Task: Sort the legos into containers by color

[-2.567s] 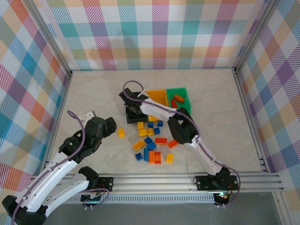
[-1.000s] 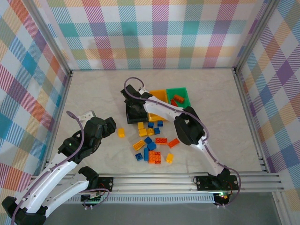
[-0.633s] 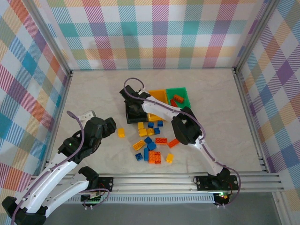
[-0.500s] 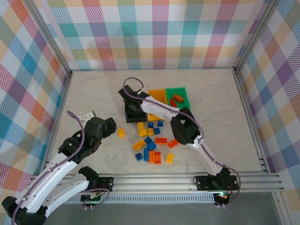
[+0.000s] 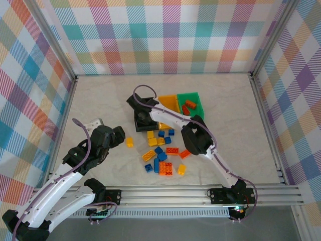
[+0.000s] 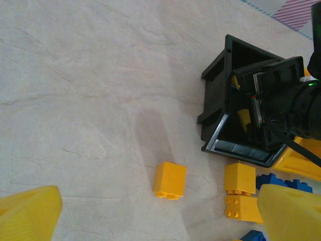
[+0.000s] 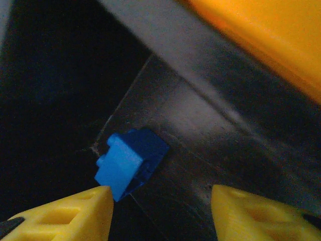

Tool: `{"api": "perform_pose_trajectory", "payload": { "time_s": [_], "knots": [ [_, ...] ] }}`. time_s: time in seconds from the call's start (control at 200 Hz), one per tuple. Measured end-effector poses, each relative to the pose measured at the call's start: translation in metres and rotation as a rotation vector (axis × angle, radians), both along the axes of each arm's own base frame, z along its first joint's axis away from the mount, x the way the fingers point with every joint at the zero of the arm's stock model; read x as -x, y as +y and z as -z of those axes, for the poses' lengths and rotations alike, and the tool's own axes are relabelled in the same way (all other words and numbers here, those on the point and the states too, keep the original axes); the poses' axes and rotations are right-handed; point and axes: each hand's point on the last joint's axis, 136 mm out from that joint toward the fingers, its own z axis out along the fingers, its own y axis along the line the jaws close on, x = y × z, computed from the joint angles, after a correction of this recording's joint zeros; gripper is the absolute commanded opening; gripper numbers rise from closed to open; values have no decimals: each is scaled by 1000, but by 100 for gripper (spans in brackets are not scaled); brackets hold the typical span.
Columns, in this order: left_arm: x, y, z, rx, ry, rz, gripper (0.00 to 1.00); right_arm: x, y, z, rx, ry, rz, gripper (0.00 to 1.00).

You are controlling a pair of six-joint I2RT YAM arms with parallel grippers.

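Note:
My right gripper (image 5: 143,118) reaches down into the black bin (image 5: 136,124) and is open. A small blue brick (image 7: 130,160) lies on the bin floor (image 7: 210,120), just off the left fingertip, with nothing held between the fingers (image 7: 75,213). My left gripper (image 5: 118,134) hovers open over the table near a lone yellow brick (image 5: 130,142), which lies between its fingertips in the left wrist view (image 6: 169,181). Several yellow, blue and orange bricks (image 5: 161,150) lie in a loose pile. The yellow bin (image 5: 168,102) and the green bin (image 5: 196,106) stand side by side behind it.
Orange bricks (image 5: 189,105) lie in the green bin. Two yellow bricks (image 6: 239,193) sit just in front of the black bin (image 6: 218,100), whose inside holds the right arm's wrist (image 6: 281,95). Bare table stretches left and behind. Checked walls close in the table.
The right arm's wrist and elbow have shifted slightly while staying over the black bin. The left arm has barely moved.

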Motion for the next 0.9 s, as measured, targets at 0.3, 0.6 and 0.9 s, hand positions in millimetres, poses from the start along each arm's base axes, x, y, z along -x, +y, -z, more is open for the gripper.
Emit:
{"api": "perform_pose_trajectory", "payload": {
  "time_s": [0.3,0.6,0.9],
  "knots": [
    [1,-3,1,12,8,15,100,7,-6,4,-56,43,130,54],
    [2,-8,5,29,23,38,100,1,-3,8,-93,27,175,56],
    [2,-11,9,36,24,44,100,-6,0,5,-91,-70,146,57]
  ]
}}
